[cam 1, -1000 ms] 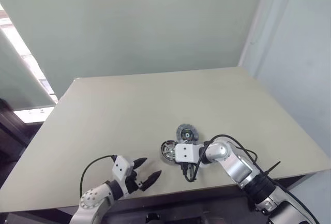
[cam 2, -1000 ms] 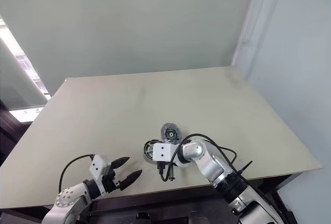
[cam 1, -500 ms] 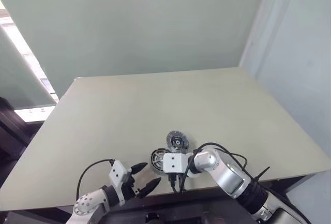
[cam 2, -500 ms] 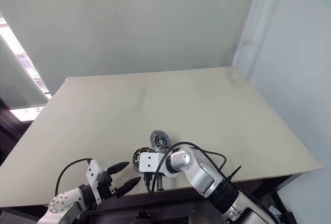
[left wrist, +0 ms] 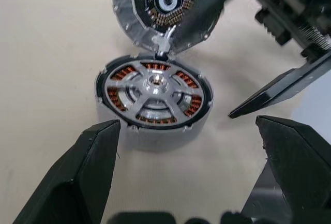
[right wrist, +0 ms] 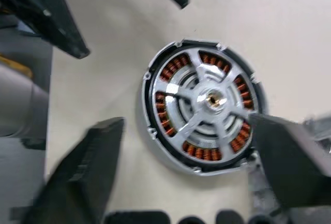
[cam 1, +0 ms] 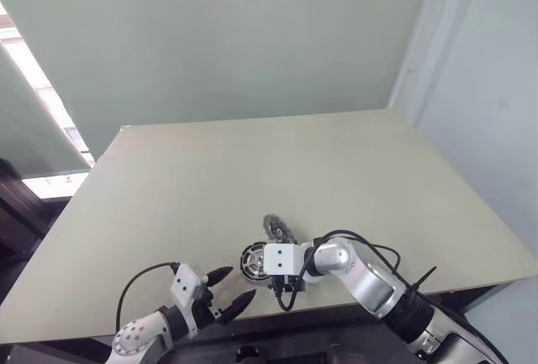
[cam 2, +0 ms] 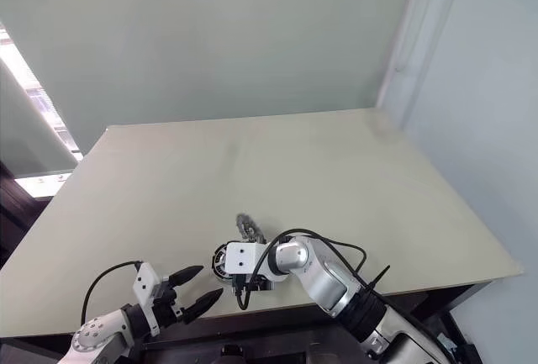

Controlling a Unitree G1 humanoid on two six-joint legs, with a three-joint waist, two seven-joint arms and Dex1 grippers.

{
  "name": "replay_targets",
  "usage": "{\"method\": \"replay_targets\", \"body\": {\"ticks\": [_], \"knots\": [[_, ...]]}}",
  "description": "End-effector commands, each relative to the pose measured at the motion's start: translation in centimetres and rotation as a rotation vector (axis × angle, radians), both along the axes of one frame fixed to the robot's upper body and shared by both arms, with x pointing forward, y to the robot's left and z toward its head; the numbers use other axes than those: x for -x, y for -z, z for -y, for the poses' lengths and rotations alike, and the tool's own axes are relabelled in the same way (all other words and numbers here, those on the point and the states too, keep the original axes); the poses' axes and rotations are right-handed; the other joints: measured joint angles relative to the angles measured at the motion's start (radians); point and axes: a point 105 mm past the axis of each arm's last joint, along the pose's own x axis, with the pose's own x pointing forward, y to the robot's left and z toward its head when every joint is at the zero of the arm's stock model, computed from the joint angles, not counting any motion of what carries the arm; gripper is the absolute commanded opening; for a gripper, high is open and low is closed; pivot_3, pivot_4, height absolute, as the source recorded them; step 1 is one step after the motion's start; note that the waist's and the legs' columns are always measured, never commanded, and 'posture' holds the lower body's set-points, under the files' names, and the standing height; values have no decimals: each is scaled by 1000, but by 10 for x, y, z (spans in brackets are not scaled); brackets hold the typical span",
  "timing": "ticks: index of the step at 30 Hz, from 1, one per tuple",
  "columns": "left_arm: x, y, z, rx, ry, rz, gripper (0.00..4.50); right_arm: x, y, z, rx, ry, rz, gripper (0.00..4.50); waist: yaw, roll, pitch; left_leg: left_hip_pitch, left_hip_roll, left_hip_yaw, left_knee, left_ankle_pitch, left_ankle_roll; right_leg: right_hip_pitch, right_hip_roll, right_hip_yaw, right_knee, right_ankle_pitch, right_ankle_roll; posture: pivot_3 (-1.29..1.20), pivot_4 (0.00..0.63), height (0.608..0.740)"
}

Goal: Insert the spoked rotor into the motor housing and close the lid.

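On the beige table (cam 1: 353,171), near its front edge, the dark round motor housing (left wrist: 153,100) with copper windings holds the shiny silver spoked rotor (left wrist: 155,87). The grey ribbed lid (left wrist: 165,6) stands tilted at its twelve o'clock, partly cut off. Right gripper (right wrist: 191,167) spread above the housing; left gripper (left wrist: 194,167) spread at seven o'clock.

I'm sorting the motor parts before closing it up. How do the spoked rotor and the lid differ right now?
The spoked rotor lies flat inside the motor housing; the lid stands tilted on edge just beyond it. The rotor is bright silver with open spokes; the lid shows a dark centre with fine contacts. Both are round metal discs.
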Motion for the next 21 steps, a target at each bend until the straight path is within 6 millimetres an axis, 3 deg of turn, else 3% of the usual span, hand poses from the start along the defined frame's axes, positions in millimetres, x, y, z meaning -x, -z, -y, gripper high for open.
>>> {"method": "replay_targets", "body": {"ticks": [1,10,21], "knots": [[-3,-13,-5,-11,-10,54,4500,-1,-18,-1,-5,-80,90,4459,0,0,0,0,0,0,0,0,0,0,0,0,0,0,0,0,0,740],[-5,-13,-5,-12,-19,60,4500,7,-1,4,87,-219,163,4459,0,-1,0,0,0,0,0,0,0,0,0,0,0,0,0,0,0,740],[-7,-14,-3,-15,-14,67,4500,-3,13,0,111,-194,169,4459,0,-1,0,0,0,0,0,0,0,1,0,0,0,0,0,0,0,740]]}}
